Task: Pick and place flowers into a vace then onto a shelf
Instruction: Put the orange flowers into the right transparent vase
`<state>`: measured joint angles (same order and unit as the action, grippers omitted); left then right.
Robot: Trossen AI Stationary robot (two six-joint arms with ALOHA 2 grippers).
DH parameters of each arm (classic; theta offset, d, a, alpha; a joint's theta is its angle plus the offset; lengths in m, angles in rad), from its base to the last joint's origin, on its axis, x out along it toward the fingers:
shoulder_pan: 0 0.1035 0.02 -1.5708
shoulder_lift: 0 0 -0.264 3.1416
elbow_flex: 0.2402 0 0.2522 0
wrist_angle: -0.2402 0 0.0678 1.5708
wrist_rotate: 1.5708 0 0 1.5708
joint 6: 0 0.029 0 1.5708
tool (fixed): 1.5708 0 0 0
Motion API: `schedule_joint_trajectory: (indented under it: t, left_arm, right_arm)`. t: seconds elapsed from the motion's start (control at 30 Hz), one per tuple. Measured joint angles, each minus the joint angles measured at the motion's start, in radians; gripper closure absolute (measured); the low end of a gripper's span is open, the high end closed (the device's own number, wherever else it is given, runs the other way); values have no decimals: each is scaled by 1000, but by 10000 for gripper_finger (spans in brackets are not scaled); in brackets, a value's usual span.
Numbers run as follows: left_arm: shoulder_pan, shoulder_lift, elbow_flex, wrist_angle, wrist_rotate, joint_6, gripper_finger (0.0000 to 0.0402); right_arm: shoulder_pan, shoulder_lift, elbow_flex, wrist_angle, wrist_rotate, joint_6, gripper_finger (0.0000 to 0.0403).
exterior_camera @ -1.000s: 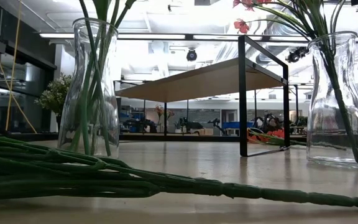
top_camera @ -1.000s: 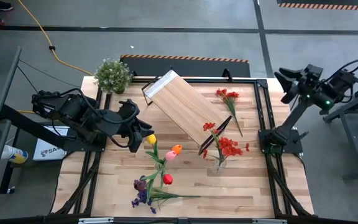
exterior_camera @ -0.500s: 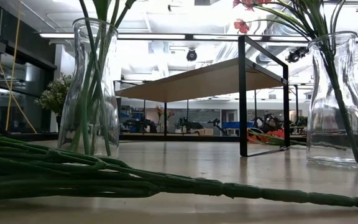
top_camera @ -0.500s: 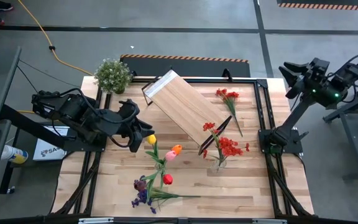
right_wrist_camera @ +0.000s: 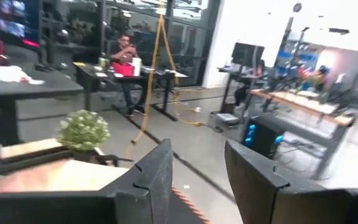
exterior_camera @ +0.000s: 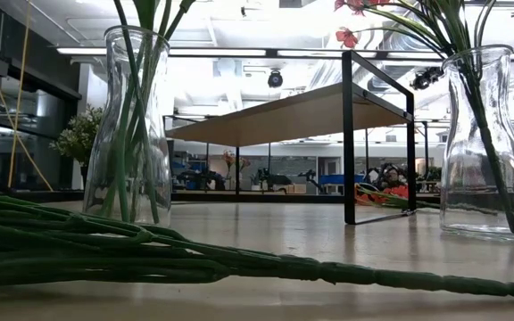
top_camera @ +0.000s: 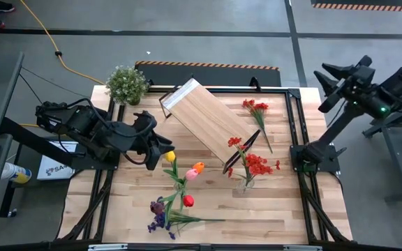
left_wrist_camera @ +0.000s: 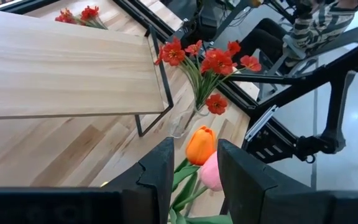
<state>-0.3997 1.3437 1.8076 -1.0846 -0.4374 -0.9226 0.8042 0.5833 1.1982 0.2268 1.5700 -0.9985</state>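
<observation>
We are seeing two vases (top_camera: 246,183) filled, neither on shelf (top_camera: 211,123); sprays lying at table's (top_camera: 285,216) front and rear-right edges. Left gripper (top_camera: 166,148), right gripper (top_camera: 324,78): jaws narrowly parted, holding nothing.

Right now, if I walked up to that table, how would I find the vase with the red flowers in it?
Start at the long light-wood shelf lying slantwise across the table. Just off its lower right end stands a clear glass vase holding a red spray. The other vase, further left, holds yellow, orange and pink tulips, and the other red spray lies flat on the table.
</observation>
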Motion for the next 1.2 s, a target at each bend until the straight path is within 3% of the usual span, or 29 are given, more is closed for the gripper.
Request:
schedule_joint_trajectory:
  t: [0.4,0.9,1.2]
  left_arm:
    - [0,0,0,43,-1,0,245]
    - [0,0,0,43,-2,0,245]
    - [0,1,0,40,-2,1,245]
  right_arm:
    - [-194,160,196,-123,0,-33,265]
    - [-628,233,200,-245,-5,-43,265]
    - [-782,275,200,-266,-17,-33,265]
